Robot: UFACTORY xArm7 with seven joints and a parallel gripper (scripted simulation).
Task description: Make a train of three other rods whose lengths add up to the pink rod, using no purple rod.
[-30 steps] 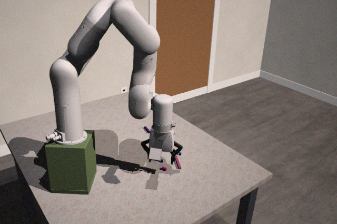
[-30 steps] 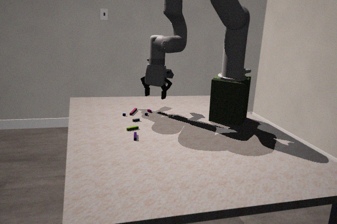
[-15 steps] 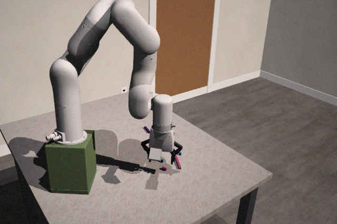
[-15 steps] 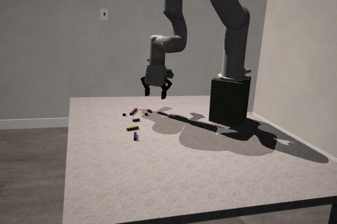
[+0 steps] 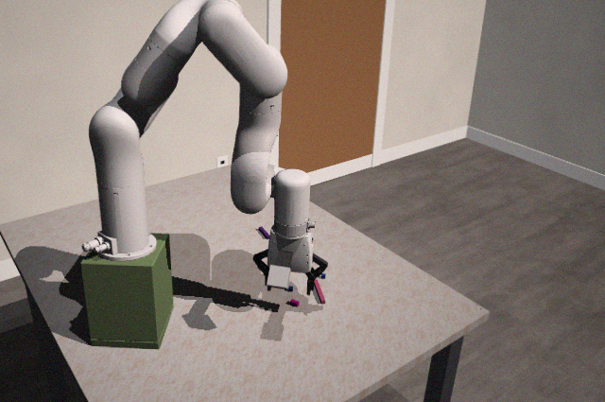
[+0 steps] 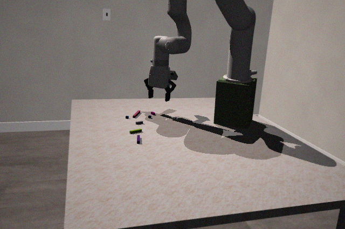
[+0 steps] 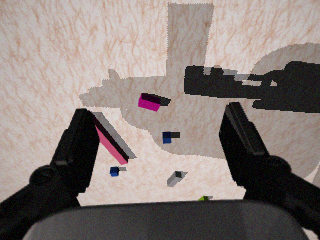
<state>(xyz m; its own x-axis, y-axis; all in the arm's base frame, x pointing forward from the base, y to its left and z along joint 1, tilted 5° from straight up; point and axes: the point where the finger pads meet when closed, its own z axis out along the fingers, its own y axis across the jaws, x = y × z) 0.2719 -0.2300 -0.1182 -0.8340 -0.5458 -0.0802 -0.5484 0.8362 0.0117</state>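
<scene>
My gripper (image 5: 289, 290) (image 6: 159, 98) (image 7: 158, 121) is open and empty, high above the table. The magenta rod (image 5: 294, 303) (image 6: 152, 113) (image 7: 149, 102) lies flat below it. One blue rod (image 5: 290, 288) (image 6: 149, 116) (image 7: 166, 137) lies near the magenta rod, apart from it. The pink rod (image 5: 319, 291) (image 6: 136, 114) (image 7: 112, 146) lies slanted, partly behind a finger in the wrist view. A second blue rod (image 5: 322, 275) (image 6: 126, 117) (image 7: 114, 171) lies beyond it. The grey rod (image 6: 138, 122) (image 7: 175, 179) and lime rod (image 6: 135, 131) (image 7: 203, 198) lie apart; the arm hides both in the top view.
A purple rod (image 5: 264, 232) (image 6: 138, 139) lies on the table (image 5: 381, 319) (image 6: 194, 187) past the lime rod. The arm stands on a green base block (image 5: 122, 305) (image 6: 234, 104). The arm's shadow falls across the table and the magenta rod.
</scene>
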